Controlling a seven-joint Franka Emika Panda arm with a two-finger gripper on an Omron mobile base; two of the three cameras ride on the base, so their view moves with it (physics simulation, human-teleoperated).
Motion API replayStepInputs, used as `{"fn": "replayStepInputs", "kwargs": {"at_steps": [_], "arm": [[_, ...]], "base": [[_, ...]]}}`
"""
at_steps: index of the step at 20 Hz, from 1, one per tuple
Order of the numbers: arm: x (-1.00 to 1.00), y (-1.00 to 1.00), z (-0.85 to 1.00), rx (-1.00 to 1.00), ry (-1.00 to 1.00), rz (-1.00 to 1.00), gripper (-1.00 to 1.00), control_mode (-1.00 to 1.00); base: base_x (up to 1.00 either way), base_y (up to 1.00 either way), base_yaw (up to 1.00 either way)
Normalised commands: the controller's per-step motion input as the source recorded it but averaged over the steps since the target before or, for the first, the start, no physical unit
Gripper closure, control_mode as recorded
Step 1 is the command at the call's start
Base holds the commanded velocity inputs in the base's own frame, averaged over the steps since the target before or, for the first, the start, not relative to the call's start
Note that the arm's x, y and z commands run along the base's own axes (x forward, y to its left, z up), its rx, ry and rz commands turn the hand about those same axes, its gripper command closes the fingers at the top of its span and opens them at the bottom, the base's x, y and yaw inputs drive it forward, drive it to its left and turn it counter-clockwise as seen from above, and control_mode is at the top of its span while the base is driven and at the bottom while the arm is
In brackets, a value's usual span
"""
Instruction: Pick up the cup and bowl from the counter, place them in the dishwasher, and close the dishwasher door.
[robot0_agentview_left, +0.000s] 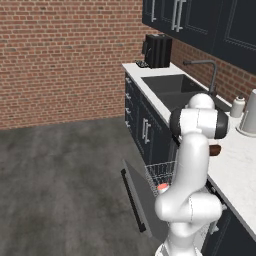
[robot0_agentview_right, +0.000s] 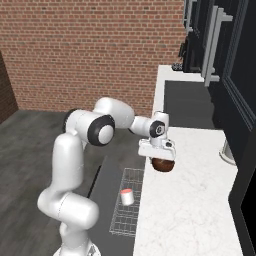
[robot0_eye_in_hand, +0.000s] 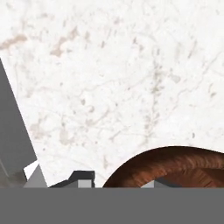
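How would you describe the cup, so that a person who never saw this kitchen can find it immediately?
Start at the long white counter and look below its edge, where the dishwasher door hangs open. On the pulled-out wire rack stands the cup: short, white outside, pinkish-red inside. It is smaller and paler than the dark brown bowl on the counter.

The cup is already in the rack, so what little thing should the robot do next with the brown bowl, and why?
Probably finish squeezing, then lift a little. The pincer sits right over the bowl on the counter, with one fingertip outside its rim and the other inside. The cup already stands in the dishwasher rack, so the bowl is the last item to move.
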Motion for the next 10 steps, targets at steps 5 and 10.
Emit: {"fn": "replayStepInputs", "kwargs": {"at_steps": [5, 10], "arm": [[-0.05, 0.0, -0.06, 0.0, 0.0, 0.0, 1.0, -1.0], [-0.76, 0.52, 0.07, 0.0, -0.31, 0.0, 1.0, -1.0]], "base": [[0.0, 0.0, 0.0], [0.0, 0.0, 0.0]]}}
